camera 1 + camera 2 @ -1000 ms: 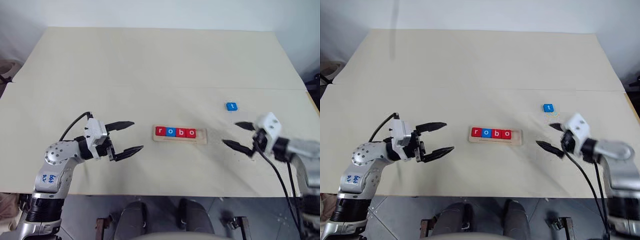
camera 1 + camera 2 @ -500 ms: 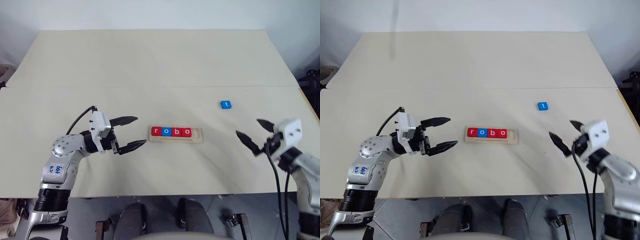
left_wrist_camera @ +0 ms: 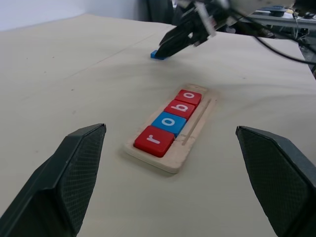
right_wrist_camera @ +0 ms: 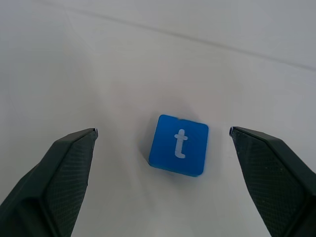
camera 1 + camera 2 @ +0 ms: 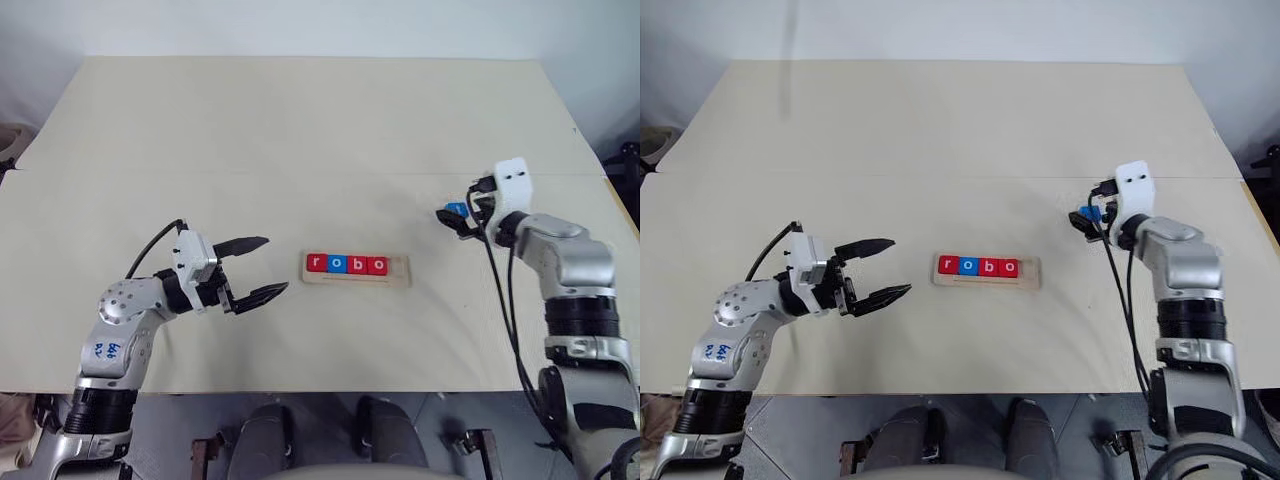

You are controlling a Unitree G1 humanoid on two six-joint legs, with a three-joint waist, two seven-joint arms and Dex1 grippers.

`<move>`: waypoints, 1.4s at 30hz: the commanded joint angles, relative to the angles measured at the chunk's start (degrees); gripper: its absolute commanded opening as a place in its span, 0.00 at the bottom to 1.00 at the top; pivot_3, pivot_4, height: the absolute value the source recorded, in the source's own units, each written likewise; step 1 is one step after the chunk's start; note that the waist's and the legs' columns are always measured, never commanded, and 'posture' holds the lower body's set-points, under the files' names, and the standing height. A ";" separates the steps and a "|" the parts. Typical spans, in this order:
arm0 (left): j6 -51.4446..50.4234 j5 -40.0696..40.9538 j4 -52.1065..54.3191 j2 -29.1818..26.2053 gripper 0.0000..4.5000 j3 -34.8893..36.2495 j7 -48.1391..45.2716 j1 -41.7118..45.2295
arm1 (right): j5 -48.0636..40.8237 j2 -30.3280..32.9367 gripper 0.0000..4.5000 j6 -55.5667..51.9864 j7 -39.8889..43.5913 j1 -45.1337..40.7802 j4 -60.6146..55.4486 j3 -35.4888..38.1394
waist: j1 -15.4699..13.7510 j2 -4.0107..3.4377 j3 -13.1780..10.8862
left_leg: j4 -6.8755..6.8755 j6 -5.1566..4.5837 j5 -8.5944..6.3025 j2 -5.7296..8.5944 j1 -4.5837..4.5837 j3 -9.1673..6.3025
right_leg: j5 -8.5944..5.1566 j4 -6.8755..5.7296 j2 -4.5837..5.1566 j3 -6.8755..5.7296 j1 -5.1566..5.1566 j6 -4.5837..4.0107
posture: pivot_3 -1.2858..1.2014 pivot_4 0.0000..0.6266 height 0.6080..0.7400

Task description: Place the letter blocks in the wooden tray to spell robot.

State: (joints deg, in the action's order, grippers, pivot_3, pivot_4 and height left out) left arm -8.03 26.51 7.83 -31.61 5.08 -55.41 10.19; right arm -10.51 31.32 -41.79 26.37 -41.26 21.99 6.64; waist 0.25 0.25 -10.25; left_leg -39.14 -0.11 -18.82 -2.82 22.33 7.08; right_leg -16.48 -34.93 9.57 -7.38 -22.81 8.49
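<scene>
A: What differs from a second ago?

B: The right tool (image 4: 163,143) has swung from the near right of the bench (image 5: 300,120) out to the blue t block (image 4: 178,145). A second ago it hung nearer than the block and apart from it. Now its fingers stand wide, one on each side of the block, not touching it. The t block lies flat on the bench, to the right of the wooden tray (image 5: 358,268) and a little farther away, in the same spot as before.

A: And the tray?

B: Unchanged. It holds the red r block (image 3: 154,140), the blue o block (image 3: 169,122), the red b block (image 3: 180,108) and the red o block (image 3: 189,97) in a row from its left end; the slot at its right end is bare.

A: The left side?

B: The left tool (image 5: 256,270) stays where it was, left of the tray and apart from it, fingers spread wide and holding nothing.
</scene>
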 commanded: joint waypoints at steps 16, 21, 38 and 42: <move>0.84 0.38 -0.05 0.25 1.00 -0.59 -0.83 1.66 | -4.50 -1.39 0.33 -20.89 -7.48 10.79 -28.04 7.30 | -0.20 -0.01 0.01 | 0.01 0.00 0.00 0.00 0.03 -0.02 | 0.00 -0.01 0.00 -0.01 -0.02 0.00 | 0.52 0.24 1.00; 1.14 0.20 -2.69 0.56 1.00 -1.68 -2.72 3.59 | -7.52 -4.90 0.33 -31.17 -9.73 20.38 -44.77 11.27 | -0.10 -0.01 0.01 | 0.02 0.00 0.00 0.00 0.04 -0.04 | 0.00 0.01 0.00 -0.02 -0.03 0.00 | 0.52 0.24 1.00; 2.20 0.16 -3.78 -0.35 1.00 -1.31 -4.66 3.36 | -12.20 17.60 0.99 -13.37 18.62 21.64 -38.22 1.43 | 0.00 0.01 0.00 | 0.09 -0.05 -0.04 0.01 0.05 -0.01 | -0.01 0.07 -0.01 0.03 -0.12 -0.02 | 0.52 0.24 1.00; 2.33 0.45 -3.42 -0.75 1.00 -1.30 -5.43 3.56 | -6.41 25.56 0.99 11.76 37.42 19.94 -27.29 -7.13 | 0.04 0.02 -0.01 | 0.07 -0.05 -0.03 0.01 0.03 0.02 | -0.01 0.07 -0.01 0.03 -0.10 -0.01 | 0.52 0.24 1.00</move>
State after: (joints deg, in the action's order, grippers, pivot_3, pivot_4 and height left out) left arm -6.78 26.53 2.01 -31.73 3.11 -60.15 13.65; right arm -19.30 54.92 -40.47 56.28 -20.12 -8.54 1.63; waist 0.28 0.28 -10.26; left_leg -39.06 -0.15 -18.85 -2.81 22.36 7.11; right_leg -16.48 -34.84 9.56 -7.35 -22.91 8.48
